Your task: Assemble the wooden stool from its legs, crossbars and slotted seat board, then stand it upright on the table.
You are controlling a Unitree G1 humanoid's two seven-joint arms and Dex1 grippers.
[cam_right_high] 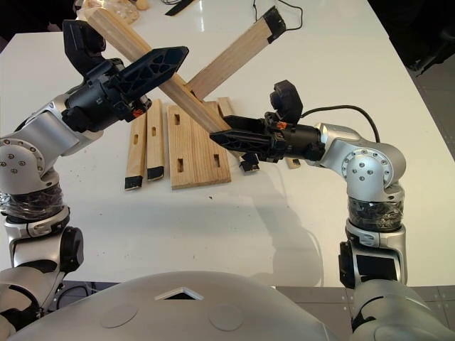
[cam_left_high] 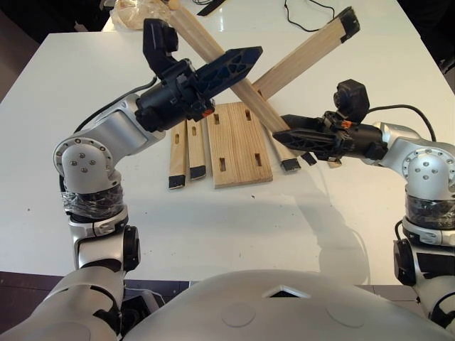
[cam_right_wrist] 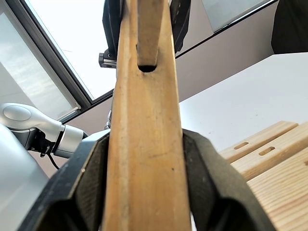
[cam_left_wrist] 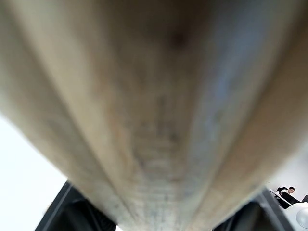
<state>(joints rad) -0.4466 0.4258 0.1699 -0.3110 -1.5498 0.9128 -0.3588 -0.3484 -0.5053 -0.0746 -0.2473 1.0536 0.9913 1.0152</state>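
Observation:
A long wooden leg slants above the table, held by both grippers. My left gripper is shut on its upper part; this leg sits right in front of the left wrist camera. My right gripper is shut on its lower end, with a pad pressed to each side of the leg. A second black-capped bar is stuck in the leg's slot and points up to the far right. The slotted seat board lies flat beneath. Two more legs lie left of it.
Another black-tipped piece lies just right of the board, under my right gripper. A black cable and a clear bag are at the table's far edge. The white table is bare near me.

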